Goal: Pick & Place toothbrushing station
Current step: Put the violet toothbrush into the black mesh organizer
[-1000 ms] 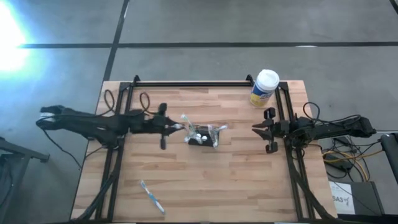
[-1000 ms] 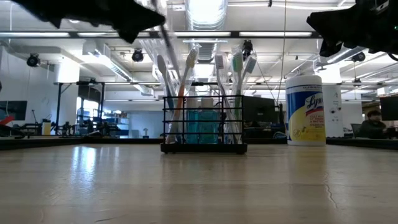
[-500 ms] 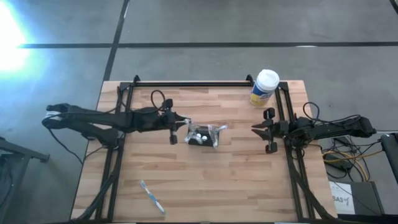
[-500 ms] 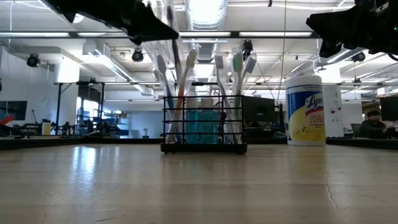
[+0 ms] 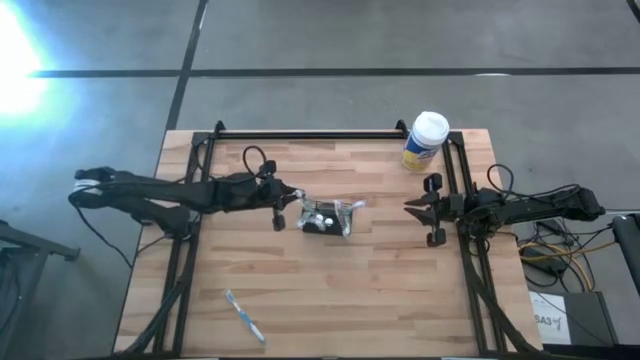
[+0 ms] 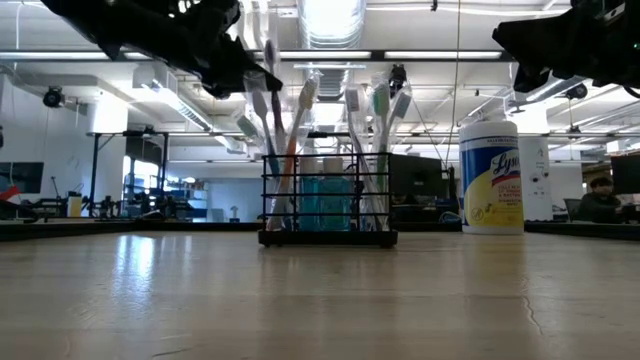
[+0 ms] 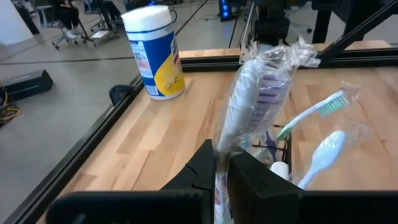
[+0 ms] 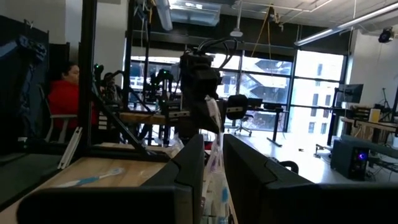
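The left end effector [image 5: 287, 203] is gripping a plastic-wrapped toothbrush [image 7: 249, 99], fingers pinched tight on the wrapper, and hovering just beside the left side of the toothbrushing station [image 5: 327, 219]. That black mesh holder is standing near the middle of the table [image 5: 380, 300], already bristling with upright brushes in the low view. The held brush's long axis is running roughly upright, tipped a little, so the move now turns on the holder lying directly beyond the fingertips toward the table's right edge; the left arm is clearly the nearer one.

The right end effector [image 5: 420, 210] is waiting near the right edge, well apart from the holder, with its fingers nearly together and nothing between them.

Compared with a second ago, the left arm is reaching further in toward the middle, and the brush is sitting closer over the holder's near rim. A loose toothbrush [image 5: 243, 316] is lying near the front-left corner, and a wipes canister [image 5: 425, 141] is standing at the far right corner.
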`<state>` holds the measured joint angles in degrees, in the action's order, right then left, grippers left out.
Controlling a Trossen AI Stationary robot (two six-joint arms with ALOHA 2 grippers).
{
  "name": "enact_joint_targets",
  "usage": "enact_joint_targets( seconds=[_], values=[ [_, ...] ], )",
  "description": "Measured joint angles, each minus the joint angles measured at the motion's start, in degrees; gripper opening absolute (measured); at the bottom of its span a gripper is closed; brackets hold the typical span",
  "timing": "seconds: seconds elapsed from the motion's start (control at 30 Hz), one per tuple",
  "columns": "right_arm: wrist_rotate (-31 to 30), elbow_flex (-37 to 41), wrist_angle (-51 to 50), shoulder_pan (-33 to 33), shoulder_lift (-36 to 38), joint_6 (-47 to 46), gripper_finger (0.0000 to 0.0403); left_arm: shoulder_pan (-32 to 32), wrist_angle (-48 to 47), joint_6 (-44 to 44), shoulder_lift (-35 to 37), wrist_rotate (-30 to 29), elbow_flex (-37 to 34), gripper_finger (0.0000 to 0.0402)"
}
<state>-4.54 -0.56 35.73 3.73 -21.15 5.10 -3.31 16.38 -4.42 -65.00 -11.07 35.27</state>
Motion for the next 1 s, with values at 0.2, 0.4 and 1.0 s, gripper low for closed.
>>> enact_joint_targets(
  seconds=[0.2, 0.4, 1.0],
  values=[
    [-0.03, 0.0, 0.02, 0.0, 0.0, 0.0, 0.0057, -1.18, 2.53, 0.69, -3.61, 1.69, -0.05, 0.0021],
    [-0.04, 0.0, 0.02, 0.0, 0.0, -0.02, 0.0057, -1.51, 7.04, 1.56, -9.6, 2.3, -0.07, 0.0021],
    [-0.04, 0.0, 0.04, 0.0, -0.01, -0.17, 0.0057, -2.35, 15.62, 2.98, -16.4, 2.18, -3.68, 0.0021]
  ],
)
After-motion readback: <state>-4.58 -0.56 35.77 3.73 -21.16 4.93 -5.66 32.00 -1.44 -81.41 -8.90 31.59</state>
